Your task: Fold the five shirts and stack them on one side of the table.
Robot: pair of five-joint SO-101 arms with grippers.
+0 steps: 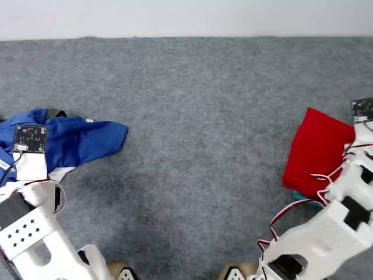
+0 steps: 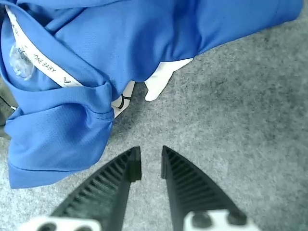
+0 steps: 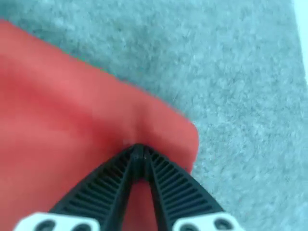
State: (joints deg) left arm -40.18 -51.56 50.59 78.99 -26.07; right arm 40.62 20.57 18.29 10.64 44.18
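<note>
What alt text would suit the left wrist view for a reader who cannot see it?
The left end effector, its black fingers slightly apart, hangs over grey carpet just short of a crumpled blue shirt. A bit of white fabric pokes out from under the shirt's edge.

The gripper (image 2: 151, 163) hangs over the grey bench (image 2: 240, 130) with its two black ribbed fingers (image 2: 118, 175) a narrow gap apart and nothing between them. Just beyond the tips lies a crumpled blue shirt (image 2: 120, 53), bunched in folds, its hem nearest one finger. A white printed neck tape (image 2: 38, 60) runs along its collar, and a white piece of cloth (image 2: 166, 77) pokes out from under its edge
</note>
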